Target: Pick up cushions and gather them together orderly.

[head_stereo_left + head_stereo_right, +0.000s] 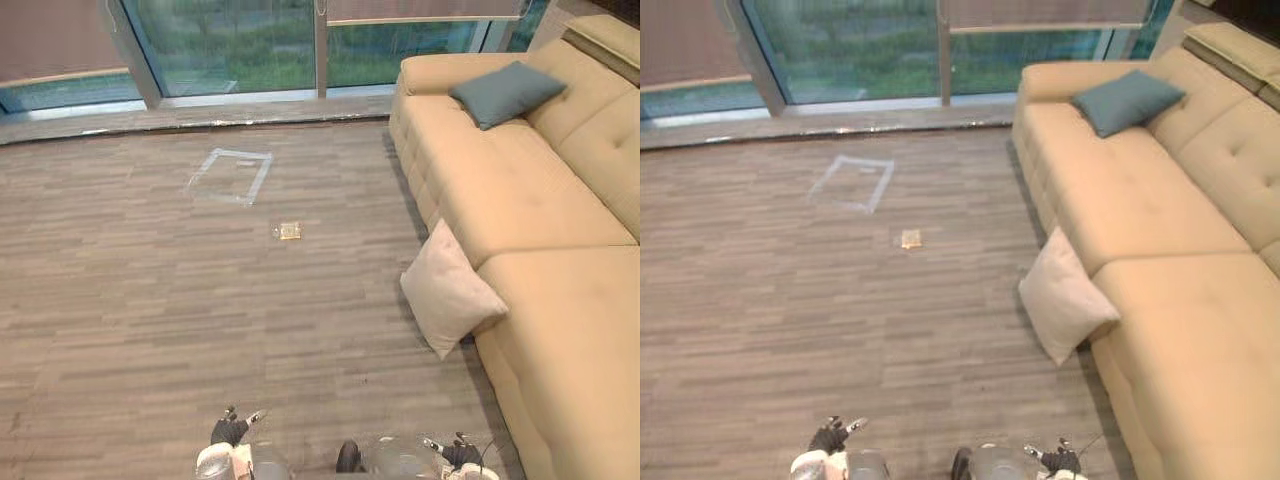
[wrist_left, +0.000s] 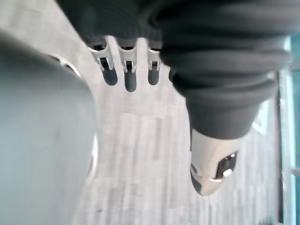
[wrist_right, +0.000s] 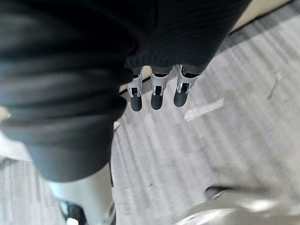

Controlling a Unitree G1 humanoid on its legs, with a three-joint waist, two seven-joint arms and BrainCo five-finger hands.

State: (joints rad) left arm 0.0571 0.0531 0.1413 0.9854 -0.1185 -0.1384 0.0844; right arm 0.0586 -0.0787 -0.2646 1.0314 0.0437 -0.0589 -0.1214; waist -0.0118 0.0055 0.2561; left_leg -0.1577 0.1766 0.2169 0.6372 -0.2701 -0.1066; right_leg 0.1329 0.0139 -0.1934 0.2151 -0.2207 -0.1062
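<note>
A pale cream cushion (image 1: 448,292) stands on the wooden floor, leaning against the front of the tan sofa (image 1: 560,330). A grey-blue cushion (image 1: 507,92) lies on the sofa seat at its far end, against the backrest. My left hand (image 1: 228,432) hangs low at the near edge, well short of both cushions. In the left wrist view its fingers (image 2: 129,70) are relaxed over bare floor and hold nothing. My right hand (image 1: 462,455) is also low, close to the sofa's near corner, and its fingers (image 3: 157,91) hang loose and empty.
The sofa runs along the right side. A taped rectangle (image 1: 230,175) and a small square floor plate (image 1: 289,231) mark the open wooden floor to the left. A glass window wall (image 1: 240,50) with a raised sill closes the far end.
</note>
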